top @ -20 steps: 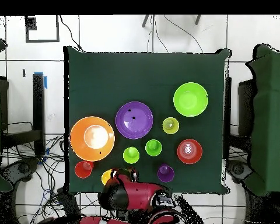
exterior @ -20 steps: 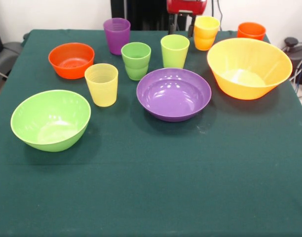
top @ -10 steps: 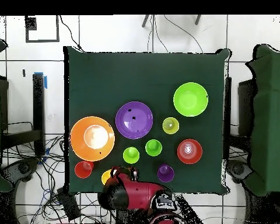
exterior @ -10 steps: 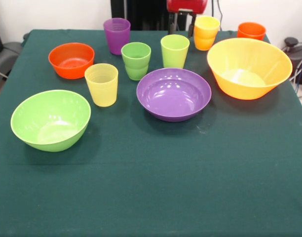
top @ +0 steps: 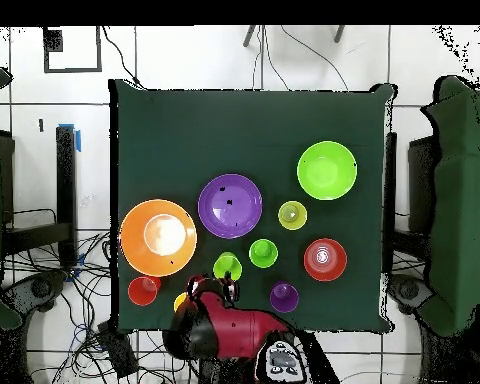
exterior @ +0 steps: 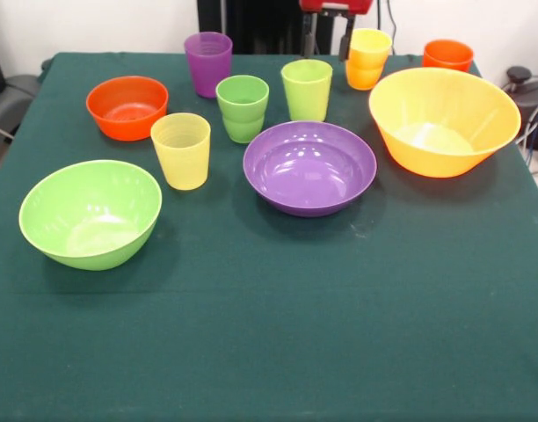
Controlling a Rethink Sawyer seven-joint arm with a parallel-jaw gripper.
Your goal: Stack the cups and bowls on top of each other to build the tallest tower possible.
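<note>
The end effector (exterior: 327,40), open and empty, hangs at the bench's (exterior: 278,316) far edge beside the lime cup (exterior: 307,89) and yellow-orange cup (exterior: 367,58).

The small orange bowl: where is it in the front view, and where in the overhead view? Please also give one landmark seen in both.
Front view: the small orange bowl stands at upper left, left of the purple cup.
Overhead view: it lies at right of centre, below the lime green bowl.
Shared landmark: the pale yellow cup stands between the orange bowl and the purple bowl.
</note>
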